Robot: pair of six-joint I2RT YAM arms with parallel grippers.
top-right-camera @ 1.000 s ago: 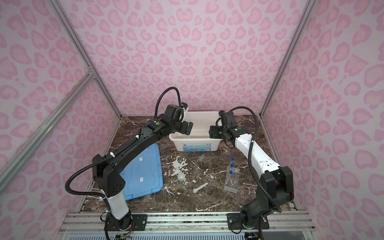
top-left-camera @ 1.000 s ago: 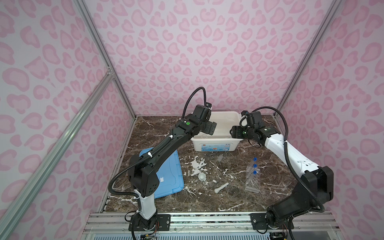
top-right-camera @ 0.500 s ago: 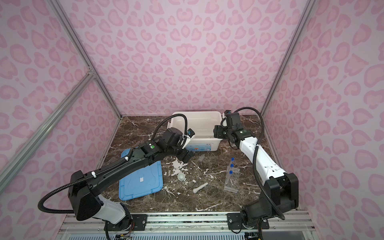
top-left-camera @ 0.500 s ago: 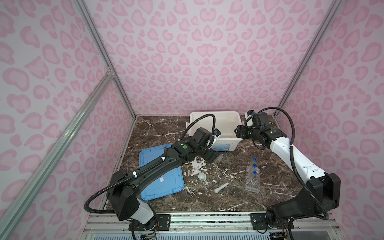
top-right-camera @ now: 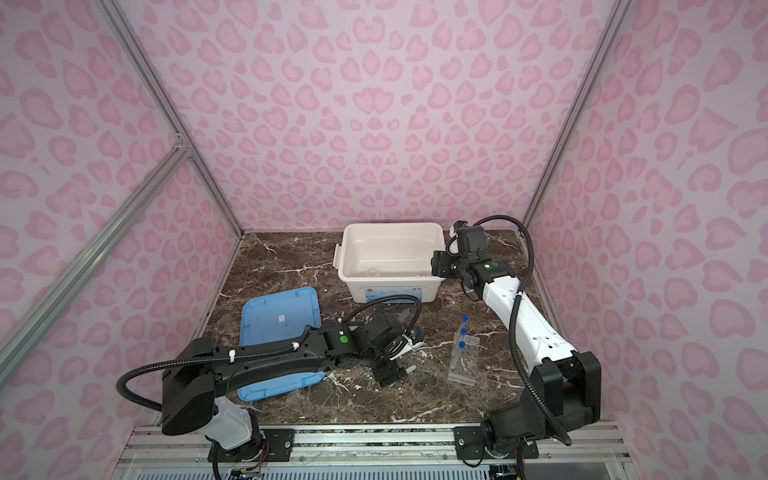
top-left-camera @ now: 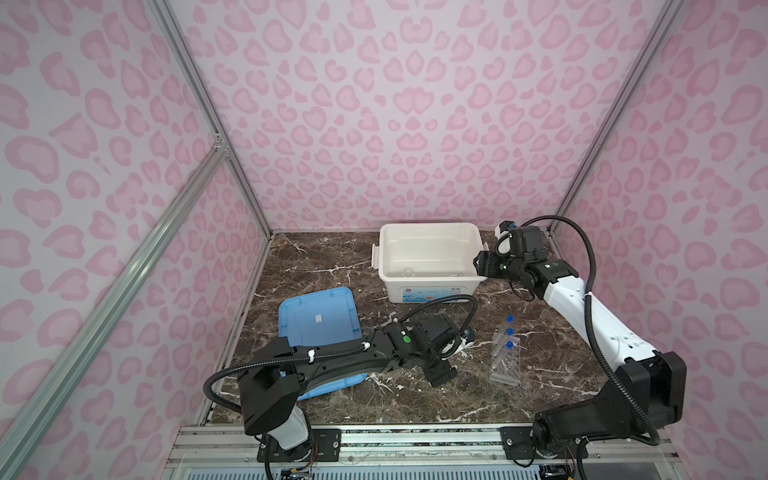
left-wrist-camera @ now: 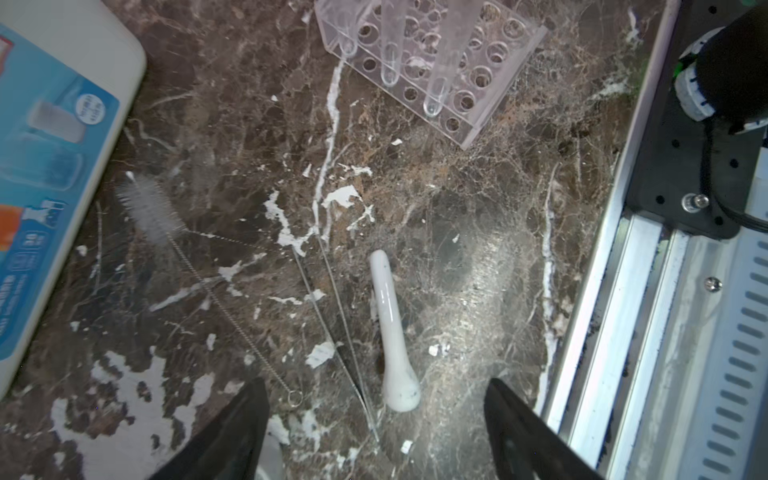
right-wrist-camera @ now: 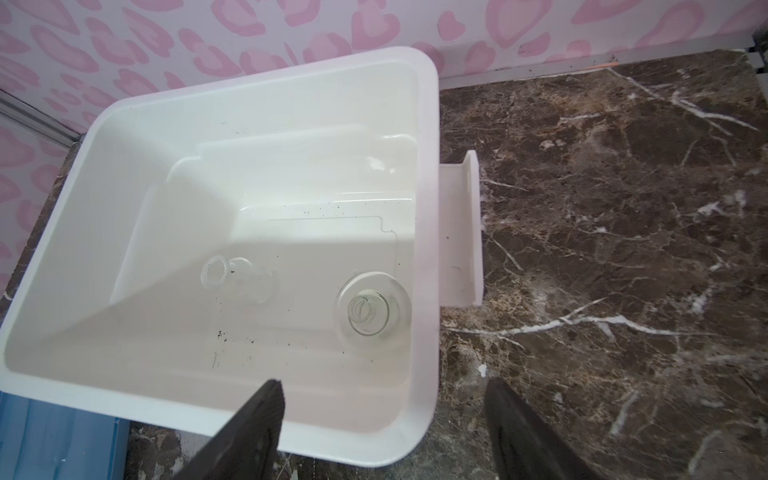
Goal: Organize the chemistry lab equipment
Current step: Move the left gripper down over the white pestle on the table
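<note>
The left gripper (left-wrist-camera: 374,385) hung low over the brown marble table (top-left-camera: 332,266) near 5 o'clock in both top views. Its fingers (left-wrist-camera: 237,432) were spread apart and gripped nothing. In the left wrist view the broad end of the white pestle (left-wrist-camera: 390,324) lay flat on the table between the fingertips, with no contact to be seen. Beside the pestle lay a bristle brush (left-wrist-camera: 151,210) on a twisted wire handle and a pair of thin wire stems (left-wrist-camera: 332,320), all loose on the marble. The clear plastic tube rack (top-left-camera: 506,368) sat at 4 o'clock with three blue-capped test tubes (top-left-camera: 508,332) in it, near the left gripper but apart from it. At 12 o'clock stood the open white bin (top-left-camera: 430,227), and on its floor were an upright glass vessel (right-wrist-camera: 372,307) and a tipped glass vessel (right-wrist-camera: 235,278) lying on its side. The right gripper (right-wrist-camera: 384,384) was poised at the bin's 3 o'clock rim, fingers wide apart and empty. Whether it touched the rim could not be told. The blue lid (top-left-camera: 316,320) lay flat on the table at 9 o'clock, with the left arm (top-left-camera: 332,365) crossing above its near edge.
</note>
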